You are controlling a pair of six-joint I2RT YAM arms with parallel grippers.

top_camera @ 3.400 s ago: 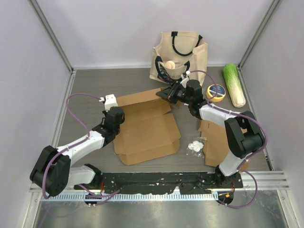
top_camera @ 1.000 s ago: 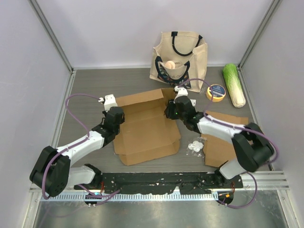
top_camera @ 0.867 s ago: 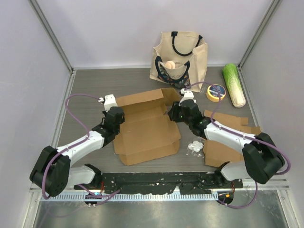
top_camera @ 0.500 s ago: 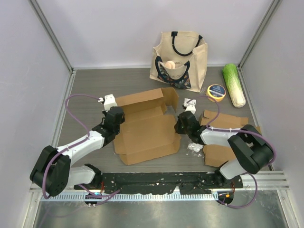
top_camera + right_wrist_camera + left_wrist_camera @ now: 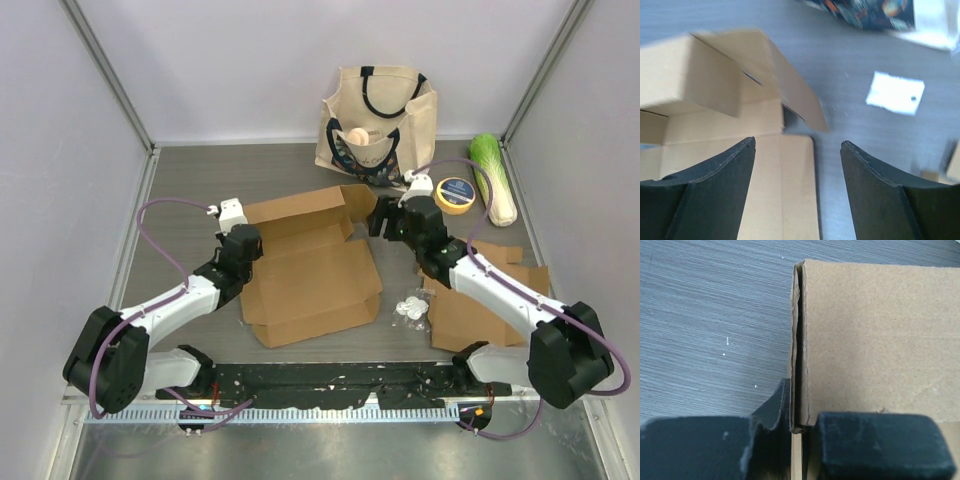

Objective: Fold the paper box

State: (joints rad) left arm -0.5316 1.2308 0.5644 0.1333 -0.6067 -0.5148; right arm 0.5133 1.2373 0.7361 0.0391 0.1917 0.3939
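**Mia:** Where is the left claw (image 5: 243, 244)?

**Tom:** It is at the left edge of the brown paper box (image 5: 310, 270), pinched shut on that edge. In the left wrist view, one black finger (image 5: 875, 440) sits on the cardboard. The other finger (image 5: 705, 445) is outside it, and the thin folded edge is squeezed between them.

**Mia:** Is there room on that side?

**Tom:** Yes. Grey table (image 5: 185, 200) shows from the box's left edge out to the left wall.

**Mia:** How does the box lie?

**Tom:** It lies open and mostly flat in the middle of the table, between the two arms. Its far side looks lifted up. One flap (image 5: 358, 205) stands up at the far right corner.

**Mia:** And the right claw (image 5: 382, 216)?

**Tom:** It is wide open and holds nothing. It is just beside the standing flap, on the flap's right side. In the right wrist view, a strip of grey table shows next to the box's right edge.

**Mia:** What is around it?

**Tom:** A small white tag (image 5: 895, 93) lies on the table near the claw. A cloth bag (image 5: 380, 115) sits near the box's far edge. A yellow tape roll (image 5: 455, 195) is close by on the right. A green cabbage (image 5: 493, 178) lies along the right wall. Flat cardboard sheets (image 5: 475, 295) lie under the right arm. A little clear bag of white bits (image 5: 411, 308) lies between them and the box.
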